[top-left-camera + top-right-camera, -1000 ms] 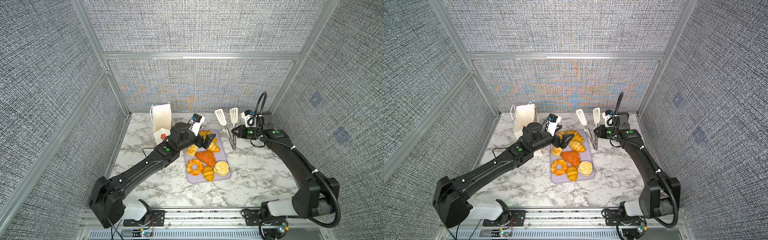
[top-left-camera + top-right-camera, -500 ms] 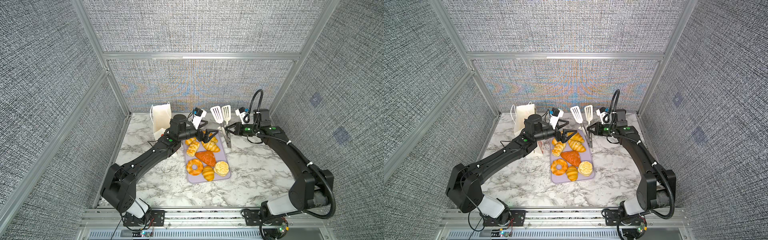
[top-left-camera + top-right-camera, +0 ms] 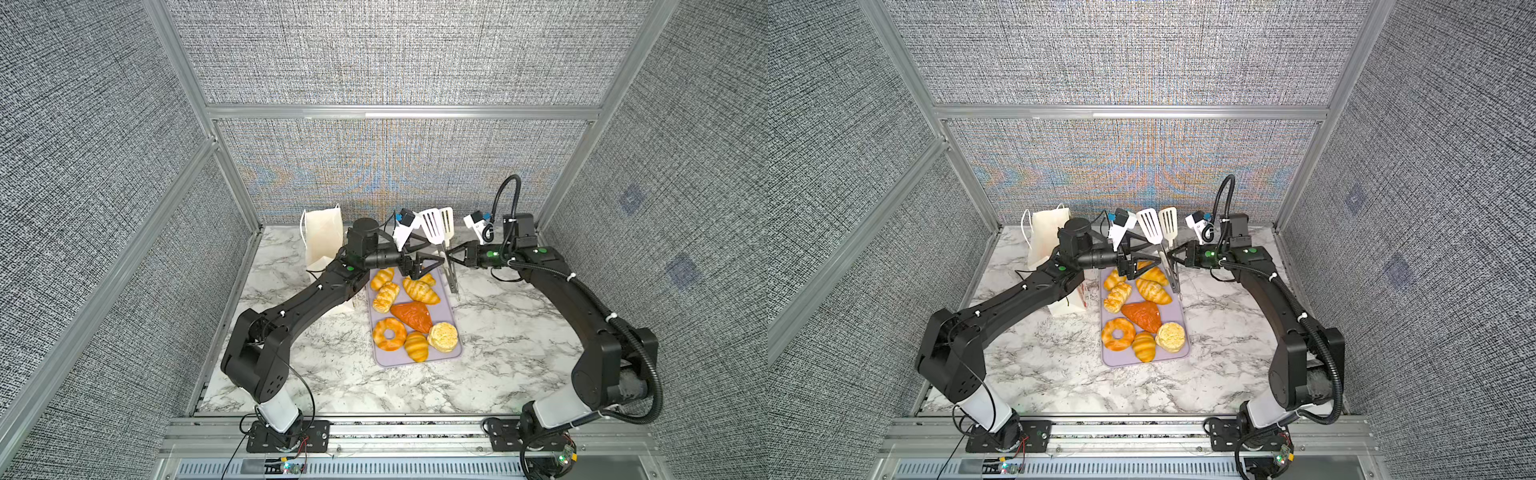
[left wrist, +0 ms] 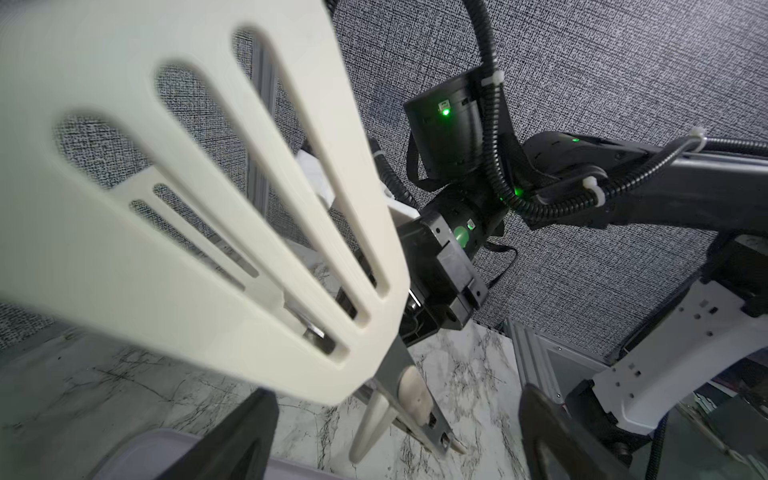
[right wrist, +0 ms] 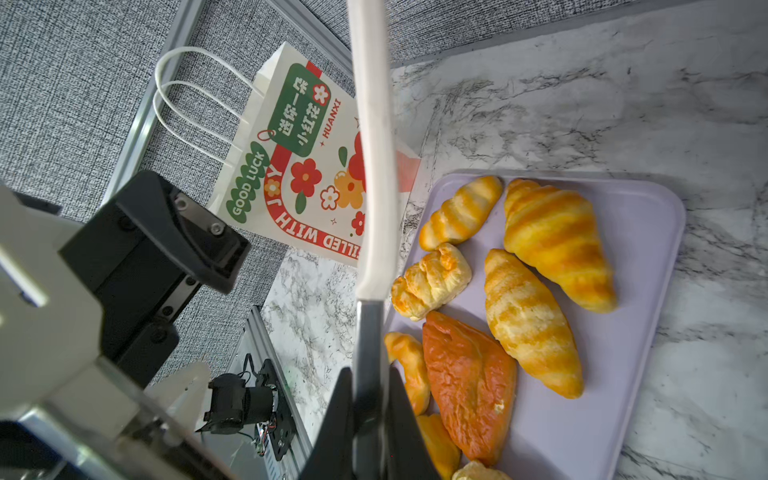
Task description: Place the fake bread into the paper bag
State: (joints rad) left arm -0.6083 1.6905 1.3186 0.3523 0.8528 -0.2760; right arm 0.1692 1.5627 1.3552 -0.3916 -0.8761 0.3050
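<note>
Several pieces of fake bread (image 3: 420, 291) (image 3: 1152, 291) (image 5: 532, 320) lie on a lavender tray (image 3: 417, 362) (image 5: 648, 257). Behind my left arm, at the back left, stands the white paper bag (image 3: 322, 232) (image 3: 1045, 232) (image 5: 299, 166). My right gripper (image 3: 451, 254) (image 3: 1169, 254) (image 5: 370, 419) is shut on the metal handles of white slotted tongs (image 3: 433, 224) (image 3: 1150, 226) (image 4: 166, 208). My left gripper (image 3: 432, 255) (image 3: 1148, 257) (image 4: 388, 457) is open above the tray's far end. Its fingers (image 4: 232, 440) are just short of the tongs, to their left.
The marble table (image 3: 519, 332) is walled in by grey fabric panels on three sides. An aluminium rail (image 3: 415, 432) runs along the front edge. The right arm's wrist (image 4: 440, 282) is close in front of the left wrist camera.
My left gripper has lifted off the tray and moved right toward the tongs. My right gripper has carried the tongs left toward the middle, so the two grippers nearly meet.
</note>
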